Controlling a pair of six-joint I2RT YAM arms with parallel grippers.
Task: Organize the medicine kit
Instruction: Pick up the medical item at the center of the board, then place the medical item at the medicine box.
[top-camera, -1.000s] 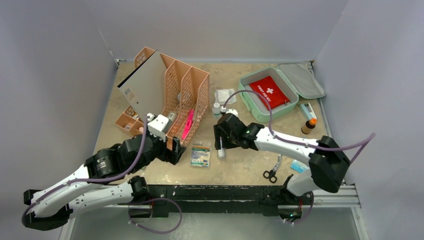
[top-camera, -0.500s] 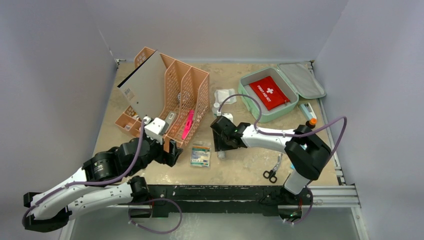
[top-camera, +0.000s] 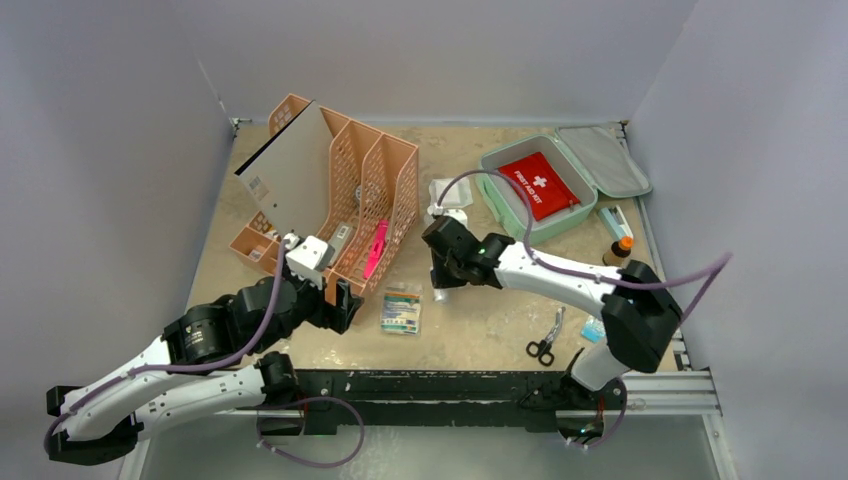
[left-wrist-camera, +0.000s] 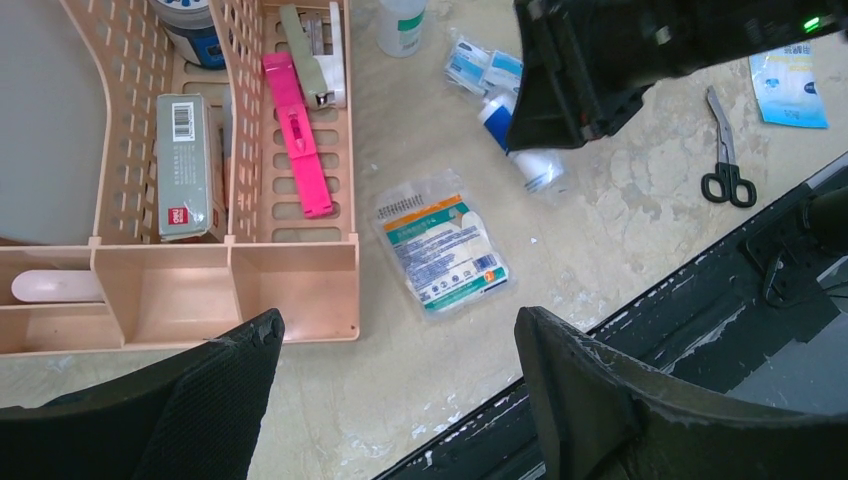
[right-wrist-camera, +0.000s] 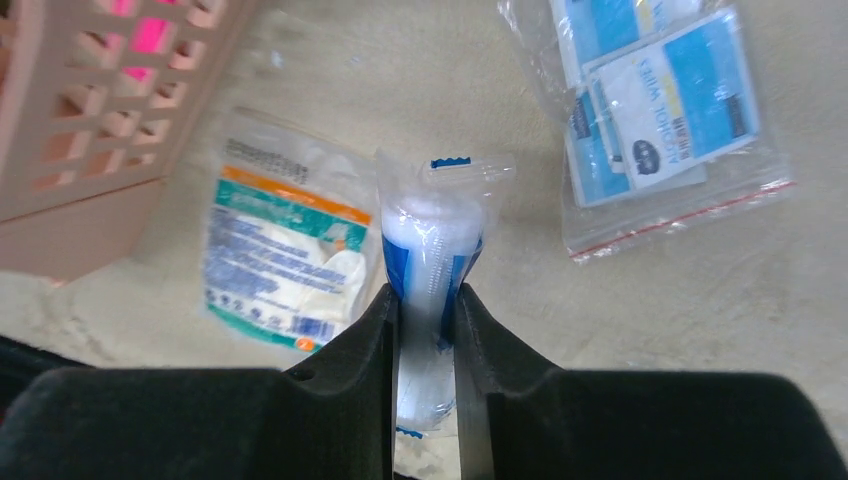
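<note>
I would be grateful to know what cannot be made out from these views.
- Top view: the right gripper covers the wrapped roll it clamps.
- Top view: anything under the red pouch in the medicine kit is hidden.
- Right wrist view: print on the gauze packet is blurred.
- Left wrist view: the jar in the rack is cut by the top edge.

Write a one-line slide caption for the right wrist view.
Right end effector clamps a plastic-wrapped blue-and-white roll, with a flat dressing packet lying beside it.
</note>
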